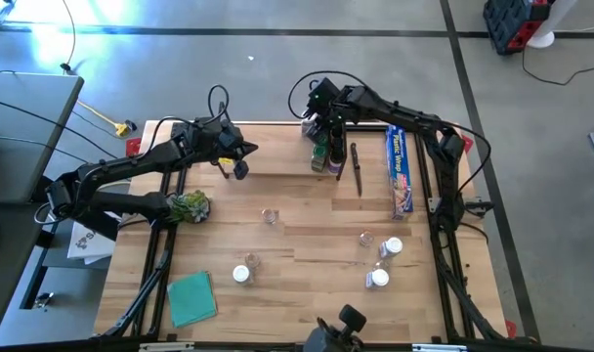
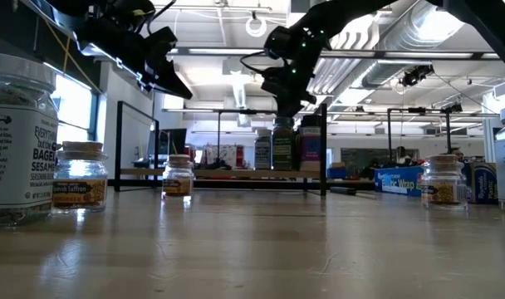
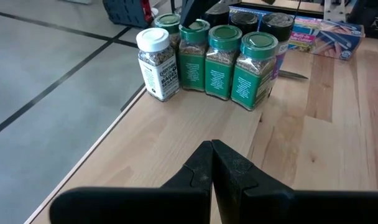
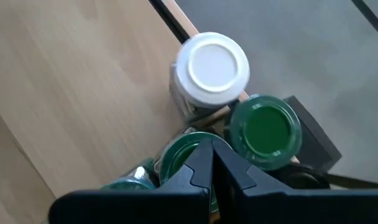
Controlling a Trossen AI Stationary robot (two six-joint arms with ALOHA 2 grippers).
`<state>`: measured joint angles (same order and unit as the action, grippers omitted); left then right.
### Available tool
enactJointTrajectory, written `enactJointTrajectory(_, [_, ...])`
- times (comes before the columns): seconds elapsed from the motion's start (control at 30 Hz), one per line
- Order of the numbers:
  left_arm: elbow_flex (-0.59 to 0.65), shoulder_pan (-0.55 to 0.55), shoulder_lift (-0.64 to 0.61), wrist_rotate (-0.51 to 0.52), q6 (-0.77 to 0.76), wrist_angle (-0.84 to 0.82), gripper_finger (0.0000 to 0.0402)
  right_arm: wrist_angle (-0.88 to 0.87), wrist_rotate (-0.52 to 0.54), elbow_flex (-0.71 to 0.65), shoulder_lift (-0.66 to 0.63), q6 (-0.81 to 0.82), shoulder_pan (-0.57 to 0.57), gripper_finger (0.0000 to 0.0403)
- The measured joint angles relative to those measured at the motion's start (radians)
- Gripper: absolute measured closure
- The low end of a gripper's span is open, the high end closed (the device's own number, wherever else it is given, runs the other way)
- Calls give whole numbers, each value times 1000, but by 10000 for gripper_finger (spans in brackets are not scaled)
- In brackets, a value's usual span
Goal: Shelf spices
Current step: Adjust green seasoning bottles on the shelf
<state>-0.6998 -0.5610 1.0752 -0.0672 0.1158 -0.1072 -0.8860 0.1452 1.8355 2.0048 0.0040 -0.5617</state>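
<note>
Several spice jars [image 3: 220, 59] with green lids, plus one with a white lid [image 4: 212, 62], stand upright in a cluster at the right end of the light-wood shelf [image 1: 277, 164]. The shelf's black wire frames [image 2: 323, 145] rise at its ends. More jars stand loose on the tabletop [image 1: 270, 215] [image 1: 242, 274] [image 1: 385, 249] [image 1: 378, 278]. My right gripper [image 4: 212, 158] is shut and points down just above the cluster [image 1: 323, 147]. My left gripper [image 3: 212, 155] is shut and empty, hovering over the shelf's left part [image 1: 240, 168] and facing the jars. My right gripper's shut fingertips stand directly over a green lid [image 4: 179, 155] in the cluster, coming from above. Whether they touch that lid I cannot tell, since the fingers themselves cover the spot.
A long blue wrap box [image 1: 400, 171] and a knife [image 1: 356, 168] lie right of the shelf. A green leafy bunch [image 1: 190, 205] sits at the table's left. A teal square [image 1: 191, 298] lies near the front edge. Bare wood spans the table's middle.
</note>
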Motion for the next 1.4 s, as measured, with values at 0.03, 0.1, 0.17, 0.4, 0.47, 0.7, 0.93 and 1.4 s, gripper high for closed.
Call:
enactJointTrajectory(0.03, [0,0,0,0,0,-2,401,-9,2,2,0,6,0,403])
enactJointTrajectory(0.1, [0,0,0,0,0,-1,401,-14,4,3,0,24,1,403])
enactJointTrajectory(0.17, [0,0,0,0,0,-1,401,-14,11,3,0,38,4,403])
enactJointTrajectory(0.4, [0,0,0,0,0,-1,401,-13,36,3,0,41,8,403])
enactJointTrajectory(0.47, [0,0,0,0,0,-1,401,-4,36,2,0,41,8,403])
enactJointTrajectory(0.7, [0,0,0,0,0,-1,401,18,35,1,2,30,8,403])
enactJointTrajectory(0.93, [0,0,0,-9,-40,1,401,20,48,0,-29,13,13,403])
enactJointTrajectory(1.4, [0,34,254,-7,-160,401,401,-1,10,0,-47,15,24,403])
